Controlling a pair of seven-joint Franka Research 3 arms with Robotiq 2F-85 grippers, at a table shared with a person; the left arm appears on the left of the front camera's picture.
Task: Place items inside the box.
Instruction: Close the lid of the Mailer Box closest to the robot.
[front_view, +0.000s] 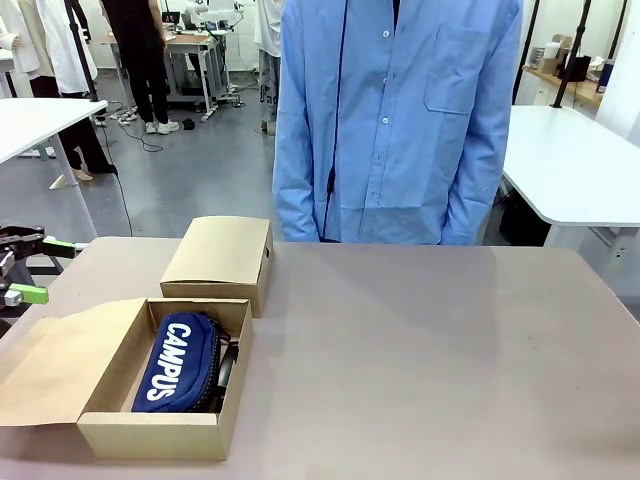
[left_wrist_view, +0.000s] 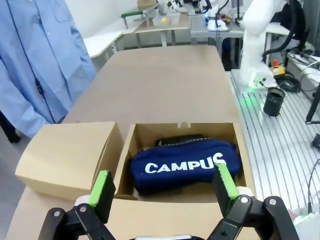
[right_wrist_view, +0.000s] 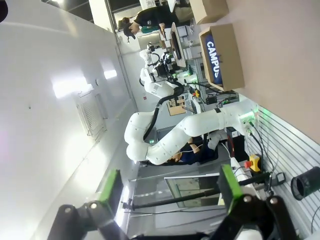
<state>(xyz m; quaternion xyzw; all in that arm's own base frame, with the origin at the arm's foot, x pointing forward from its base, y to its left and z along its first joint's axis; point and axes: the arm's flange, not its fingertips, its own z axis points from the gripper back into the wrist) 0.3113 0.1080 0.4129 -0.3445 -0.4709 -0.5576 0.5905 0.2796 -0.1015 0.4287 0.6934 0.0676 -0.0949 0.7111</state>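
Observation:
The box lies open at the table's near left, its lid flap folded out to the left. Inside lies the navy "CAMPUS" pouch with a black item wedged along its right side. My left gripper hovers open at the far left edge, beside the box. In the left wrist view it looks down over the box, the pouch and the black item. My right gripper is open and empty, far from the box and the pouch.
A smaller closed cardboard box stands just behind the open one. A person in a blue shirt stands at the far edge, arms down. The tabletop stretches bare to the right.

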